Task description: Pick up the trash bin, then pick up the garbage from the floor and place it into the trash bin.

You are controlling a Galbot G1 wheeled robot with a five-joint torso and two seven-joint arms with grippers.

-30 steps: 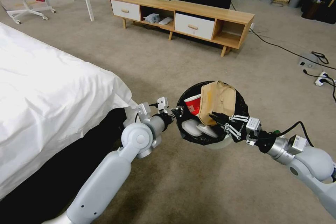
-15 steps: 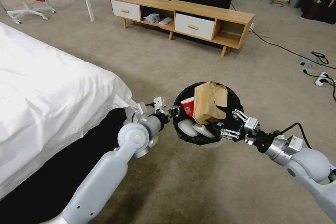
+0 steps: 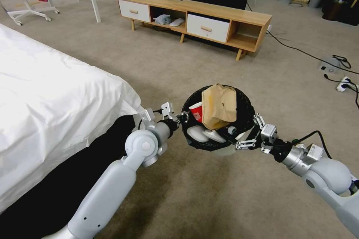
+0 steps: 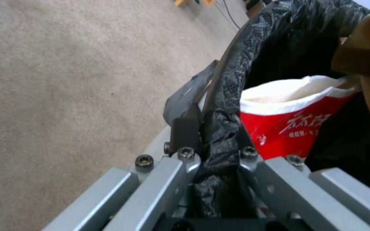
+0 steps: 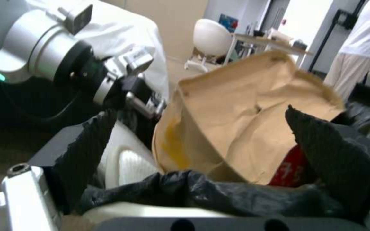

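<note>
left pincer (image 3: 182, 117) clamps the black-lined trash bin (image 3: 243, 101), brown paper bag (image 3: 218, 106) inside; right pincer (image 3: 245, 134) spread.

left arm extended, left pincer (image 3: 182, 118) clamped | right arm extended, right pincer (image 3: 249, 134) spread apart

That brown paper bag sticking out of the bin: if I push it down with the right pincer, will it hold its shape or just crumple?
Probably crumple: the paper bag already looks creased and dented. It likely weighs little, since it stands propped on the cup well above the bin rim. A push may tip it sideways rather than sink it. The open right pincer sits at the rim.
</note>
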